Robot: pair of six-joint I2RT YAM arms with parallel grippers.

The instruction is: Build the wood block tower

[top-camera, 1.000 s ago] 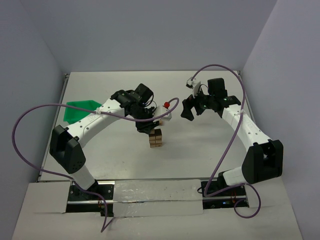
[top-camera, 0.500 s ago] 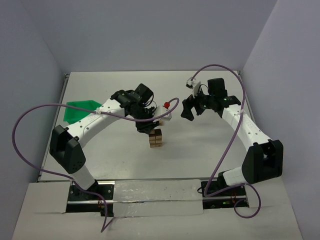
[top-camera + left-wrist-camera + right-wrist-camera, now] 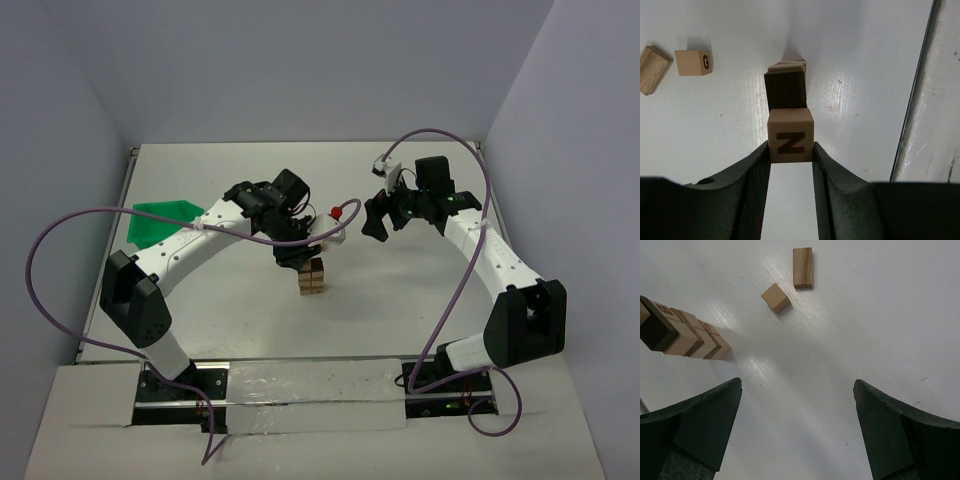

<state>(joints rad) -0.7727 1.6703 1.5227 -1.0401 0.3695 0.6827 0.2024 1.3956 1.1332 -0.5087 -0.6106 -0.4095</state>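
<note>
The tower (image 3: 313, 277) is a short stack of light-tan wood blocks in the middle of the table. In the left wrist view it has a dark block (image 3: 785, 90) on top. My left gripper (image 3: 296, 252) is shut on a tan cube marked Z (image 3: 790, 136), held just over the tower's top. I cannot tell whether the cube touches the tower. My right gripper (image 3: 383, 217) hangs open and empty to the right of the tower (image 3: 687, 338). A loose cube (image 3: 776, 298) and a loose oblong block (image 3: 803, 267) lie on the table beyond it.
A green bin (image 3: 160, 216) sits at the left of the table. A cube marked G (image 3: 693, 62) and an oblong block (image 3: 651, 69) lie left of the tower in the left wrist view. The table's near edge strip (image 3: 927, 125) runs along the right there.
My left gripper has shifted very slightly with the Z cube over the tower. The right arm has not moved.
</note>
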